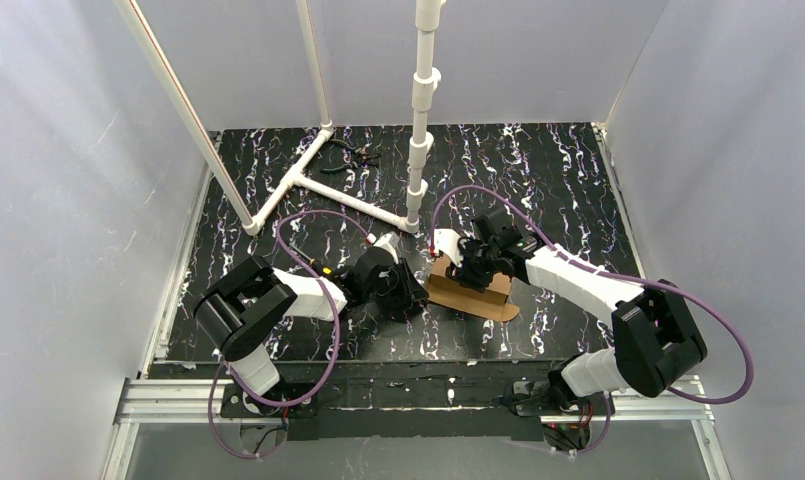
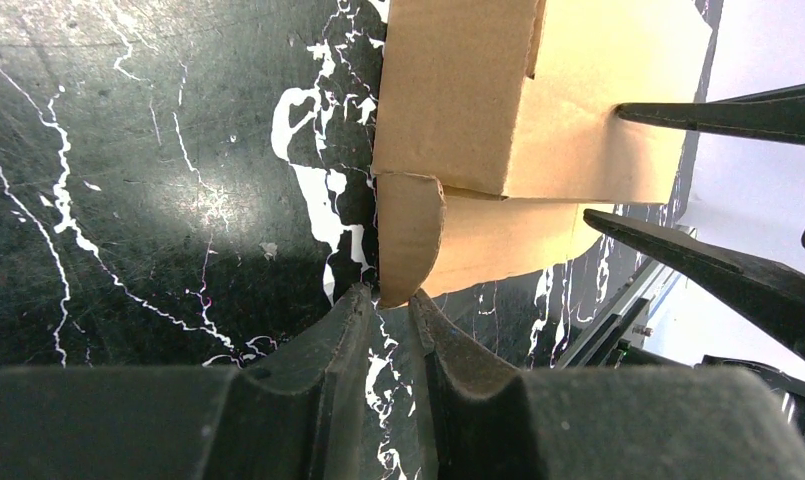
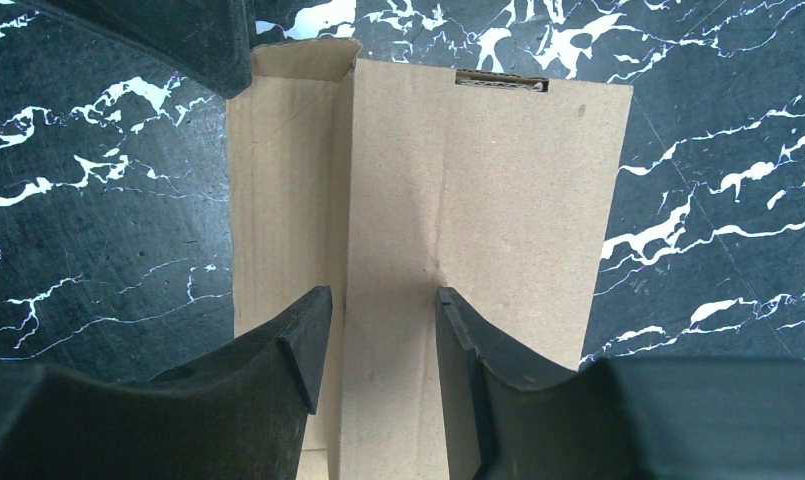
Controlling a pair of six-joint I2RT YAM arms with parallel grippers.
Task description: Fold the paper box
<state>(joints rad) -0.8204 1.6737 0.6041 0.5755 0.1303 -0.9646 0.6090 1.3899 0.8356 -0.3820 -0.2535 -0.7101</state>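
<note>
The paper box (image 1: 470, 292) is plain brown cardboard, partly folded, lying on the black marbled table between my two arms. In the left wrist view its raised wall (image 2: 453, 95) stands over a flat panel, and a rounded tab (image 2: 408, 235) points at me. My left gripper (image 2: 390, 296) is narrowed onto that tab's tip, which touches both fingertips. My right gripper (image 3: 383, 300) stands open over the box's flat panel (image 3: 488, 200), its left finger beside a fold line. Its dark fingers (image 2: 718, 115) reach in from the right with their tips against the cardboard.
A white pipe frame (image 1: 318, 185) lies at the back left with an upright pipe (image 1: 421, 110) behind the box. Black pliers (image 1: 356, 152) lie near the back wall. An aluminium rail (image 1: 378, 395) runs along the near table edge.
</note>
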